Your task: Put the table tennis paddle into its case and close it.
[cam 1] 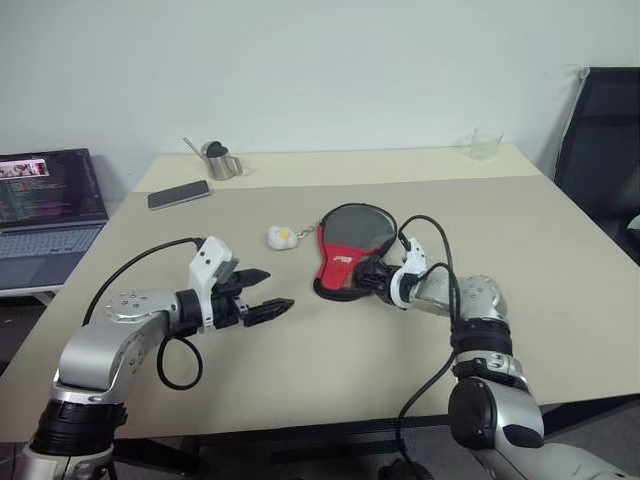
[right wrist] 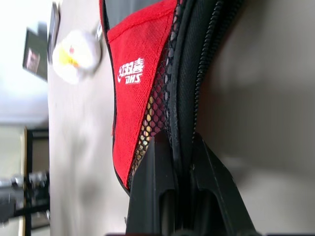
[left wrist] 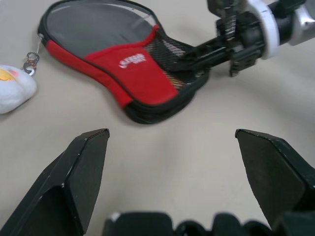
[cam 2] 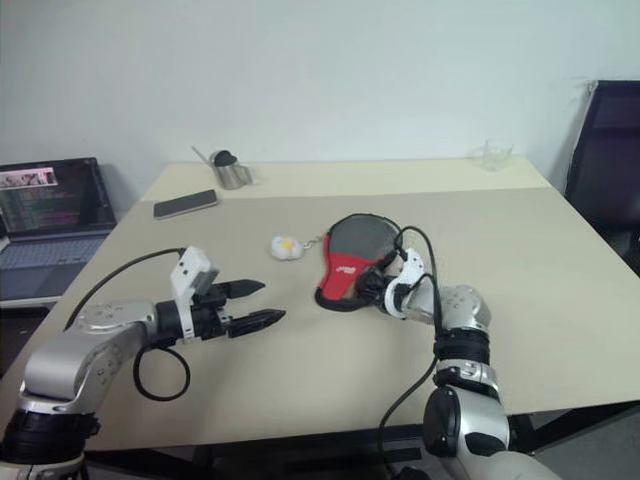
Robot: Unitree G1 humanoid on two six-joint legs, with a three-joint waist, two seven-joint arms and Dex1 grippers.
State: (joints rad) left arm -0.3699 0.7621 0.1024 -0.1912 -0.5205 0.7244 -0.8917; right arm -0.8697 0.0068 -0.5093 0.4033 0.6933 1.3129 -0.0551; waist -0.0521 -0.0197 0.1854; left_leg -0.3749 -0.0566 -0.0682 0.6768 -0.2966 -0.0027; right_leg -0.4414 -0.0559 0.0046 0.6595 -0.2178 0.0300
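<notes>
Case (cam 1: 345, 250) lies flat near table (cam 1: 560, 300) centre, grey round end toward far edge, red band and mesh end toward near edge. Right gripper (cam 1: 372, 281) pinches zipper edge of case at mesh end, fingers (right wrist: 160, 187) clamped on it. Left gripper (cam 1: 268, 292) hovers near front edge, fingers spread wide, holding nothing. White keychain toy (cam 1: 281, 237) beside case.

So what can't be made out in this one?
- Paddle: whether it sits inside the case; the cover hides it, both eye views.
- Zip: how far closed; the right pincer, shut on the case edge, covers it.
- Glass contents: too small.
</notes>
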